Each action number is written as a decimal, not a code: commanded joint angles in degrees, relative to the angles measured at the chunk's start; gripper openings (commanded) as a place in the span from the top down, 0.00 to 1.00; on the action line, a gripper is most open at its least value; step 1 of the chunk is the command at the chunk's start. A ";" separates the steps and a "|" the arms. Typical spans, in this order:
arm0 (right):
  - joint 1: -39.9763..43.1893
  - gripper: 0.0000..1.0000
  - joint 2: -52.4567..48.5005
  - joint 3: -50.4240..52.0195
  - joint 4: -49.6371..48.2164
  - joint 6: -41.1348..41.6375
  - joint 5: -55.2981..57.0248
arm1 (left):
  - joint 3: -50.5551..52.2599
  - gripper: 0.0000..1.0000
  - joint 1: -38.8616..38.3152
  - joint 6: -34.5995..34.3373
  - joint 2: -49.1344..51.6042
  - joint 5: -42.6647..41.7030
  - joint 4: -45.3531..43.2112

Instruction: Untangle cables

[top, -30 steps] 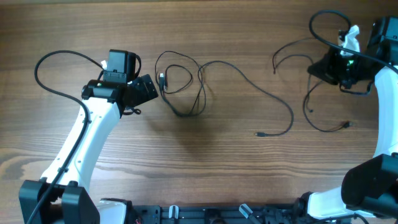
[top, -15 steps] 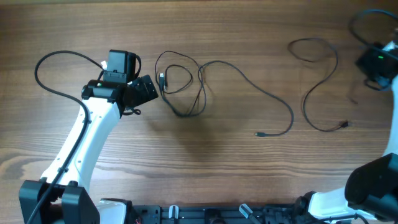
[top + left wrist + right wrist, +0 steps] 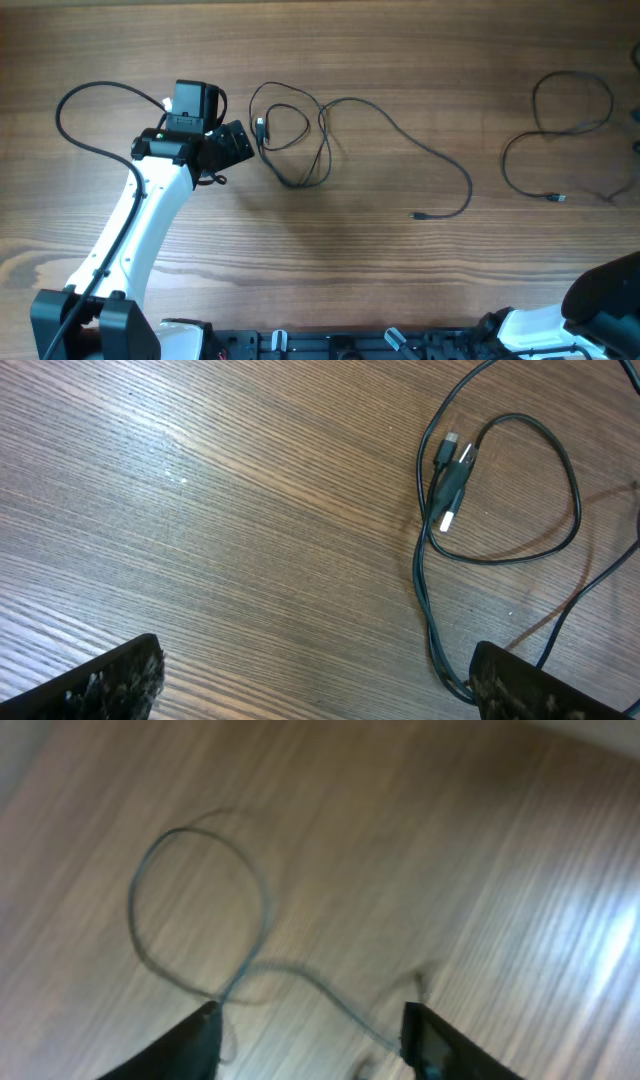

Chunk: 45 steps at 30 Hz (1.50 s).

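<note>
One thin black cable (image 3: pixel 400 130) is coiled in loose loops (image 3: pixel 296 150) left of centre, and its tail runs right to a small plug (image 3: pixel 418 215). My left gripper (image 3: pixel 250 143) stands open just left of those loops. In the left wrist view its fingers (image 3: pixel 110 680) are spread wide, with the coil and its USB plugs (image 3: pixel 450 475) ahead and the cable passing by the right finger. A second cable (image 3: pixel 505 165) lies in two loops at the far right, ending in a plug (image 3: pixel 556 198). My right gripper (image 3: pixel 310 1030) is out of the overhead view. Its blurred wrist view shows the jaws apart above that cable's loop (image 3: pixel 200 910).
The left arm's thicker black cord (image 3: pixel 75 115) arcs over the table at the far left. The right arm's base (image 3: pixel 600 300) fills the bottom right corner. Bare wooden tabletop (image 3: pixel 350 270) lies between the two cables and along the front.
My right gripper has swung right, out of the overhead view, dragging the second cable to the right edge, and its jaws have parted. The left arm and the coiled cable have not moved.
</note>
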State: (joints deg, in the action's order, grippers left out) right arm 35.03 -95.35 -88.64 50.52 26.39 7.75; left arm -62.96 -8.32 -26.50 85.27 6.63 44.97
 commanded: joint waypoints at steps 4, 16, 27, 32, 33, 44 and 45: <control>-1.62 0.39 0.81 0.15 3.56 -8.39 -22.77 | -0.04 0.00 -0.11 -0.79 -0.94 0.94 -0.13; -10.19 0.79 -1.88 9.75 3.91 -20.46 -27.67 | -0.04 0.00 -0.11 -0.79 -0.94 0.92 -0.11; -15.34 0.85 -10.73 13.03 -0.98 -22.71 -29.97 | -0.04 0.00 -0.11 -0.79 -0.96 0.94 -0.11; -15.34 0.85 -15.32 13.03 -3.34 -20.02 -25.51 | -0.04 0.00 -0.11 -0.76 -0.96 0.94 -0.13; -15.34 0.85 -16.02 13.03 -3.67 -20.02 -25.51 | -0.04 0.00 -0.11 -0.79 -0.96 0.94 -0.15; -15.12 0.90 -20.57 13.03 -6.60 -15.43 -17.14 | -0.04 0.00 -0.11 -0.79 -0.96 0.92 -0.11; -15.08 0.90 -20.57 13.03 -6.47 -14.43 -15.19 | -0.04 0.00 -0.11 -0.79 -0.96 0.92 -0.11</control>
State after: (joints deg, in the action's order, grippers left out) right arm 19.66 -115.09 -76.18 44.03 7.38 -15.68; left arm -62.96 -8.32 -26.48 85.27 6.61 44.95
